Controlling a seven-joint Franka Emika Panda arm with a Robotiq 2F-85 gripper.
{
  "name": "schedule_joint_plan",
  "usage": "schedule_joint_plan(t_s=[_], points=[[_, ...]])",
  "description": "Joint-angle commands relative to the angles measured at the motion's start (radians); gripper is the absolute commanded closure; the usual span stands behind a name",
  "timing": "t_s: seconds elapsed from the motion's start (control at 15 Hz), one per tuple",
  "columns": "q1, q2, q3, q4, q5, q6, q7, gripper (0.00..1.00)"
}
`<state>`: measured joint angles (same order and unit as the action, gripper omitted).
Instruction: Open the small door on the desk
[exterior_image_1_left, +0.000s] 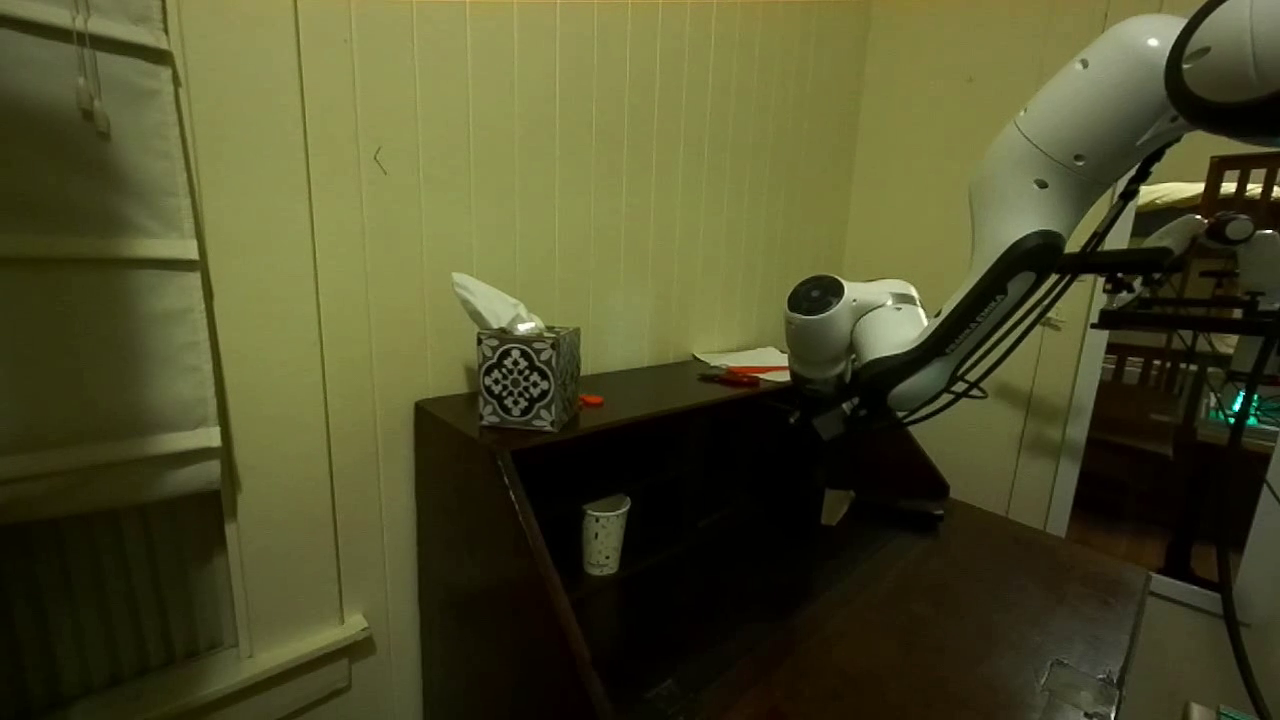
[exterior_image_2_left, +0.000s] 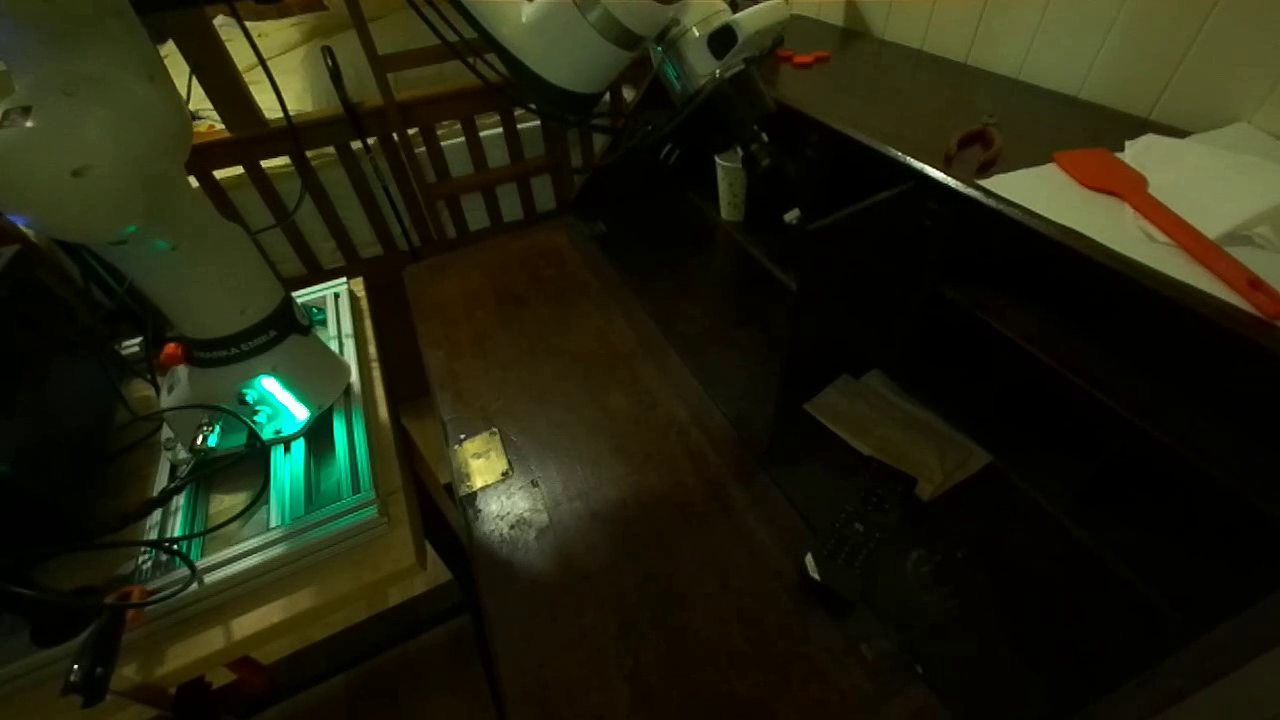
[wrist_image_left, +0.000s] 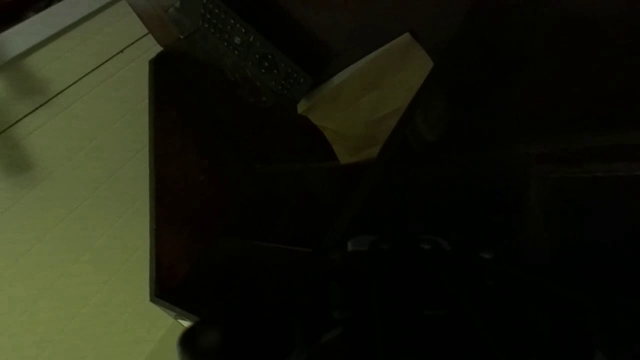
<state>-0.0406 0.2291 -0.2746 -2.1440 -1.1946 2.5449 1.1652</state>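
Note:
The dark brown desk (exterior_image_1_left: 460, 560) stands against the wall with its slanted front lowered flat; it also shows in an exterior view (exterior_image_2_left: 600, 420). Its inner cubbyholes are very dark, and I cannot make out the small door in any view. My gripper (exterior_image_1_left: 825, 425) points down into the desk's opening near its upper edge. In an exterior view the gripper (exterior_image_2_left: 768, 150) is a dark shape near the paper cup. In the wrist view the gripper (wrist_image_left: 397, 245) is almost black, with faint glints near its tips. It is shut; whether it holds anything is hidden by darkness.
A speckled paper cup (exterior_image_1_left: 604, 535) stands in a cubby. A tissue box (exterior_image_1_left: 528, 380), an orange spatula (exterior_image_2_left: 1170, 225) and white paper (exterior_image_2_left: 1220, 180) lie on top. A tan envelope (wrist_image_left: 370, 100) and a remote (wrist_image_left: 255, 55) lie inside the desk. A brass plate (exterior_image_2_left: 482, 460) marks the leaf.

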Motion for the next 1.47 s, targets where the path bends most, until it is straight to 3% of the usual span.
schedule_joint_plan(t_s=[0.0, 0.27, 0.6, 0.8, 0.87, 0.93, 1.07, 1.27, 1.4], points=[[-0.042, -0.033, 0.016, -0.032, -0.095, 0.008, 0.087, 1.0], [-0.061, -0.033, 0.025, -0.031, -0.149, -0.001, 0.129, 1.0], [-0.078, -0.153, 0.117, -0.159, 0.159, 0.11, -0.134, 1.0], [-0.061, -0.268, 0.17, -0.268, 0.391, 0.15, -0.363, 1.0], [-0.05, -0.307, 0.184, -0.307, 0.469, 0.154, -0.437, 0.74], [-0.05, -0.341, 0.207, -0.341, 0.553, 0.156, -0.513, 0.73], [-0.013, -0.405, 0.21, -0.401, 0.716, 0.154, -0.659, 0.61], [0.232, -0.512, 0.037, -0.431, 0.96, 0.064, -0.886, 0.4], [0.367, -0.617, -0.079, -0.402, 1.09, -0.085, -1.036, 0.26]])
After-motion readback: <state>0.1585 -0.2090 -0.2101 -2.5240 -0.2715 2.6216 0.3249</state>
